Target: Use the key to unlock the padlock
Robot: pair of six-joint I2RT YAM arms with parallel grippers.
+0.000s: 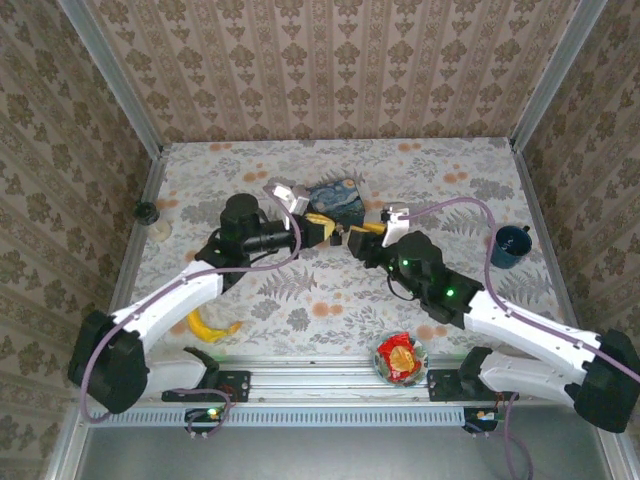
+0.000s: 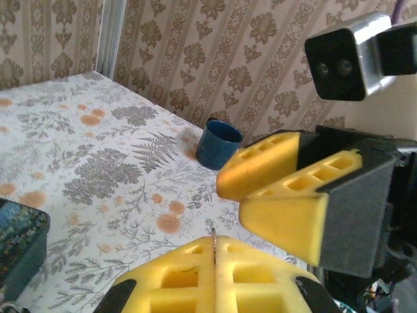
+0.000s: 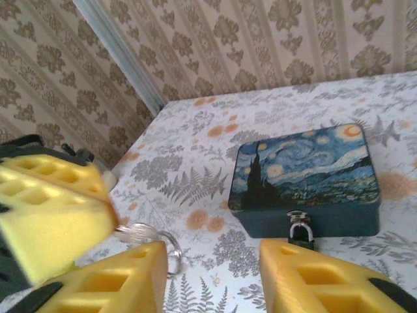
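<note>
Left gripper (image 2: 214, 246) is seen pressed fully closed, yellow pads flat together. A thin silvery edge of the key (image 2: 214, 232) is pinched in the seam. A wire key ring (image 3: 158, 240) is seen hanging off that gripper's tips in the right wrist view.

Right gripper (image 3: 215, 261) is held with its jaws parted and nothing is clamped between them. The key ring is seen just beside the inner edge of its finger at the view's left; contact cannot be told. Both grippers are set nearly tip to tip above the floral table (image 1: 300, 300).

The padlock (image 3: 300, 233), a tiny black body with a silver shackle, is found straight ahead of the right gripper, just past its other finger (image 3: 319, 280). It is hung by the shackle from the clasp on the near wall of the blue starry-night tin (image 3: 306, 163). The tin lid is shut. Whether the padlock is locked cannot be told.

From the left gripper, a corner of the tin is seen down to its left. A dark blue cup (image 2: 219, 143) is placed ahead of it on the table, well apart. The right gripper's yellow fingers are seen just ahead and to its right.

A banana (image 1: 210, 328) is left behind the left gripper, beside that arm.
</note>
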